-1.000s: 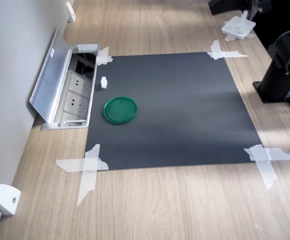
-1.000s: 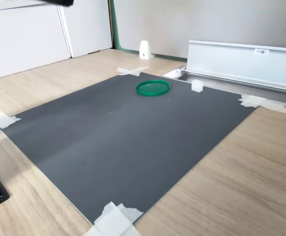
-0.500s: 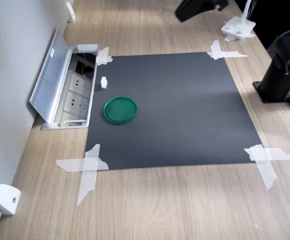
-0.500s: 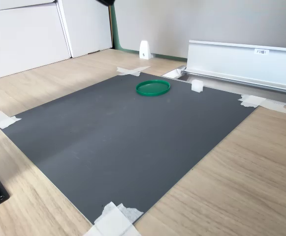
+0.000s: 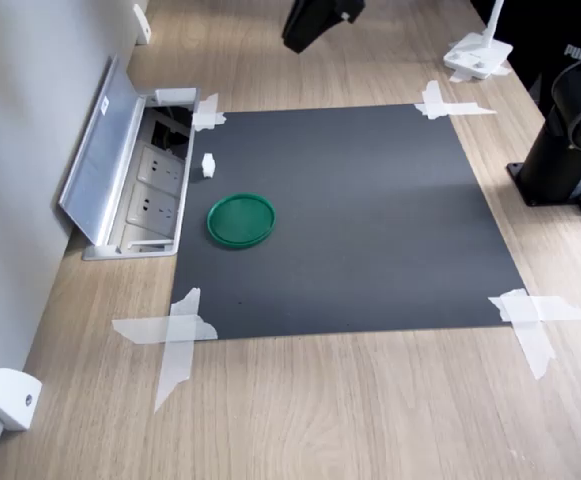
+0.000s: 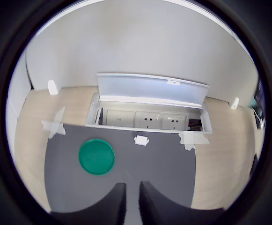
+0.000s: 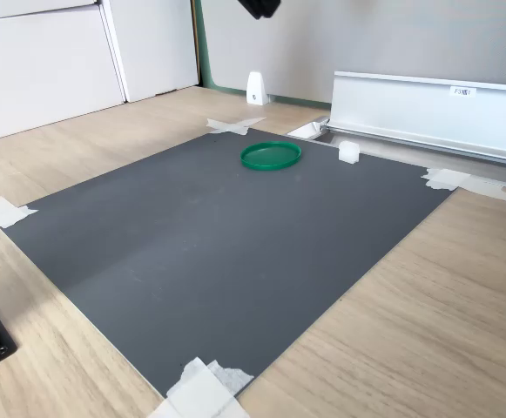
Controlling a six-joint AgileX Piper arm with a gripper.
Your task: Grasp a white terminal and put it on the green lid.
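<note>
- Since the white terminal [image 5: 208,164] is tiny and sits on the black mat [image 5: 370,220] just beside the open socket box [image 5: 155,185], a descent that drifts left in the first exterior view could hit the box rim or knock the piece into the recess.
- Green lid [image 5: 241,220] lies flat on the mat, near the terminal but apart from it, on its near side in the first exterior view; swinging in low across it could shove the lid.
- Terminal is so small that an off-centre pinch would prob. flick it away, not grip it.
- Gripper [image 6: 130,200]: the wrist view shows 2 fingers w/ only a thin gap between them and nothing held, so nearly clenched; it needs to spread before the grasp.
- Vs 0.5 s ago: the gripper's dark body [image 5: 320,20] at the far edge of the first exterior view has moved further left, toward the terminal's side; terminal, lid, mat and tape strips [image 5: 175,335] are unmoved.
</note>
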